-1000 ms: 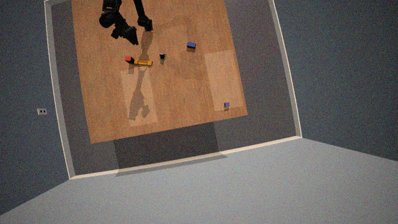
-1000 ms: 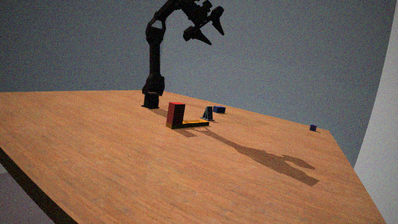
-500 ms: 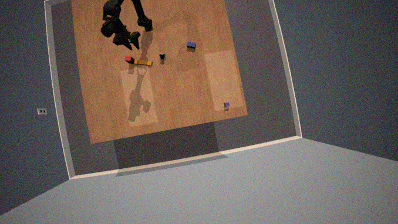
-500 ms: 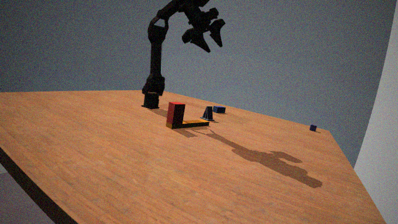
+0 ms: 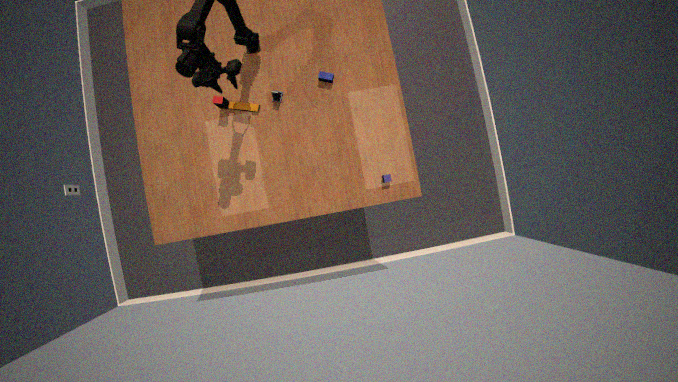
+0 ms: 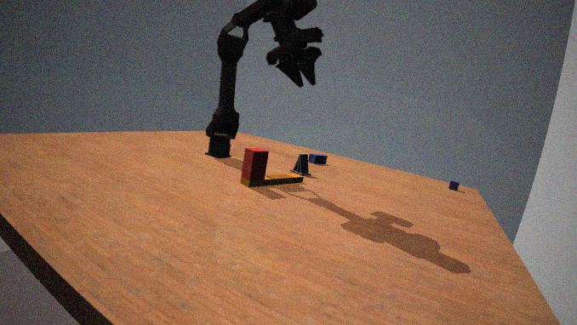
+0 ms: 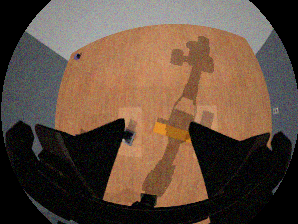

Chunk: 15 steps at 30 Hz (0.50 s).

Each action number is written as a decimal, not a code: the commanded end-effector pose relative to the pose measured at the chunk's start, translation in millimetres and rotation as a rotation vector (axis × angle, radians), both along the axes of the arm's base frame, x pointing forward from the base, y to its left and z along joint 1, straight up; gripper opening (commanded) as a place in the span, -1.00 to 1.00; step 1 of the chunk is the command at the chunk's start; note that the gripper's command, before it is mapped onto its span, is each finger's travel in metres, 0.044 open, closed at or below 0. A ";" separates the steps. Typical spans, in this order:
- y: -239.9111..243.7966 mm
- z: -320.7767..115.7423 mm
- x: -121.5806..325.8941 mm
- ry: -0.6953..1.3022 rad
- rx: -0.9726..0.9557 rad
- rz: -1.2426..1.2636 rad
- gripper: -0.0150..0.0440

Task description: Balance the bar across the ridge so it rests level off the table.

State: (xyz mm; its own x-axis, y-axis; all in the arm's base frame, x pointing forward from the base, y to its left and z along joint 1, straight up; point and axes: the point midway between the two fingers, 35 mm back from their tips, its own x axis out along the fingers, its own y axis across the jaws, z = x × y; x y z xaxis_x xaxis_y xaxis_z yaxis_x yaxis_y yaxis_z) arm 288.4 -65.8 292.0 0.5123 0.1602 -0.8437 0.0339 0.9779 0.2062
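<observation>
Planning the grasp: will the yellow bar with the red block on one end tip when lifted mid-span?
Probably yes: the red block stands tall on one end of the bar, so weight likely sits off-centre. The bar looks stiff and flat, so unlikely to roll. The gripper hangs open above it.

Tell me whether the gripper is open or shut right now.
Open. The gripper hangs high above the table, its fingers spread with nothing between them; the bar lies below.
</observation>
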 end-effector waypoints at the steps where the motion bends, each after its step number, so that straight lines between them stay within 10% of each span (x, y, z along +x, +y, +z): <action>1: -5.3 -11.0 0.6 0.030 -0.079 0.101 0.58; 15: -20.8 -43.1 1.2 0.127 -0.289 0.449 0.58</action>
State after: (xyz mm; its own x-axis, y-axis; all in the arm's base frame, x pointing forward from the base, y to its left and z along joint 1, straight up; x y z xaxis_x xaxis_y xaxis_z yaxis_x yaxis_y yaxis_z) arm 290.4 -82.9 257.1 0.3749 0.1048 -0.9211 -0.3077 0.9513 -0.0170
